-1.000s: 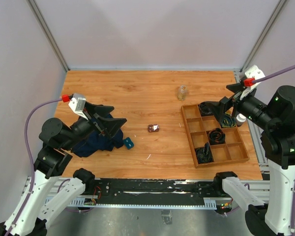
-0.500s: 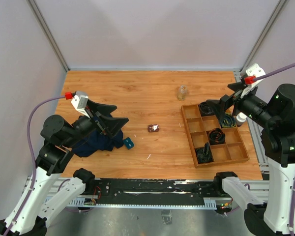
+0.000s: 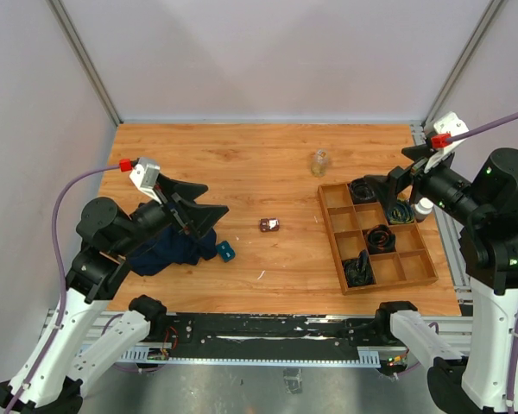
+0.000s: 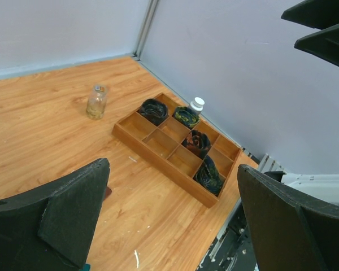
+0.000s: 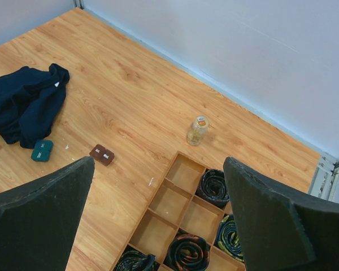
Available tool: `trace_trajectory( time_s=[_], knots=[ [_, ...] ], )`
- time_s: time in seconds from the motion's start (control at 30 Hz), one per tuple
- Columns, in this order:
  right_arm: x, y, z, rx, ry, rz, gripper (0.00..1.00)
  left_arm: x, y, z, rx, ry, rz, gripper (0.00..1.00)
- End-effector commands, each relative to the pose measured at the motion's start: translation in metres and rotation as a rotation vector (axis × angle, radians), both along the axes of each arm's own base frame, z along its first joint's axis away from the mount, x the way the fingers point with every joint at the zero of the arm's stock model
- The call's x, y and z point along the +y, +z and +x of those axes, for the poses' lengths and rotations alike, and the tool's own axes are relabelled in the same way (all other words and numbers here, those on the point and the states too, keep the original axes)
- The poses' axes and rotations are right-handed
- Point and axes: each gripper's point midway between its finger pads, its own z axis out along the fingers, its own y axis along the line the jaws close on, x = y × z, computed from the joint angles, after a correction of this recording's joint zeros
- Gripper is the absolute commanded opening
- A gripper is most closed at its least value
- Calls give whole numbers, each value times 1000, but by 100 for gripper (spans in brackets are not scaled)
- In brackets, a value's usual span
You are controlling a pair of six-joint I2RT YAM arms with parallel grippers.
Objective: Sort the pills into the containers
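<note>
- Two arms hang above the wooden table (image 3: 233,164). It has walls on three sides and lots of bare wood in the middle.
- The tray (image 3: 388,285) sits by the right edge, and a blue cloth (image 3: 168,252) lies near the left edge.
- The left gripper (image 3: 209,205) is up over the cloth, fingers spread wide, holding nothing.
- The right gripper (image 3: 367,190) is up over the tray's far end, fingers spread wide too.
- The small brown box (image 3: 270,225) lies on bare wood between them, nearer the left gripper, touching neither.

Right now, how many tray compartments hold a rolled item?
4 in the wooden tray: far-end roll, right-edge roll, middle roll, near-corner roll. None seems hidden.
</note>
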Motion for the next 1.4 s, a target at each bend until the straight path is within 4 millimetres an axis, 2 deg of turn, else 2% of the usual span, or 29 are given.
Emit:
trace_trajectory(
  time_s=[0.0,1.37],
  knots=[
    [-1,7,-2,-9,-5,12,98,0,14,-1,-49,-9,-13,99],
    [-2,7,2,-4,-6,7,98,-3,17,8,-78,-6,9,99]
  ],
)
